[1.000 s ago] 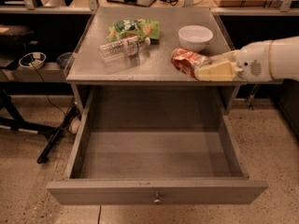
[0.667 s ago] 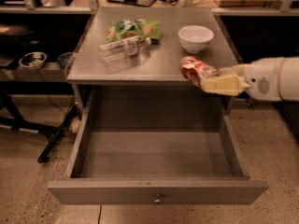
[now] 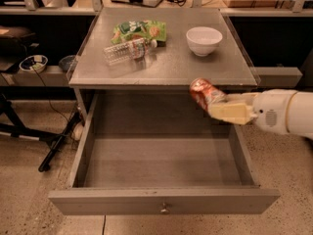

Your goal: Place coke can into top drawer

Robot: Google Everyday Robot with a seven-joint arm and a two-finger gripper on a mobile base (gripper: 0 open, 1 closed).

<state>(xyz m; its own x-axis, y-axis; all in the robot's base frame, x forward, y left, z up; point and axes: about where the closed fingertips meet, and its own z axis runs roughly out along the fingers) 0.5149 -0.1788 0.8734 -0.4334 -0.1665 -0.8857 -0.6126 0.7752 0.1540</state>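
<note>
The coke can (image 3: 204,92), red-orange with a silver end, is held on its side in my gripper (image 3: 220,105), above the right rear part of the open top drawer (image 3: 161,151). The gripper comes in from the right on a white arm (image 3: 283,112), and its cream fingers (image 3: 230,112) are shut on the can. The drawer is pulled fully out, grey, with a small round knob (image 3: 164,209) on its front panel. Its inside holds nothing.
On the grey cabinet top (image 3: 195,67) lie a clear plastic water bottle (image 3: 128,51), a green snack bag (image 3: 140,31) and a white bowl (image 3: 204,39). Shelves with cables stand behind. Stand legs (image 3: 54,146) are on the floor at left.
The gripper has carried the can off the cabinet top, forward and down, to above the drawer's right rear part.
</note>
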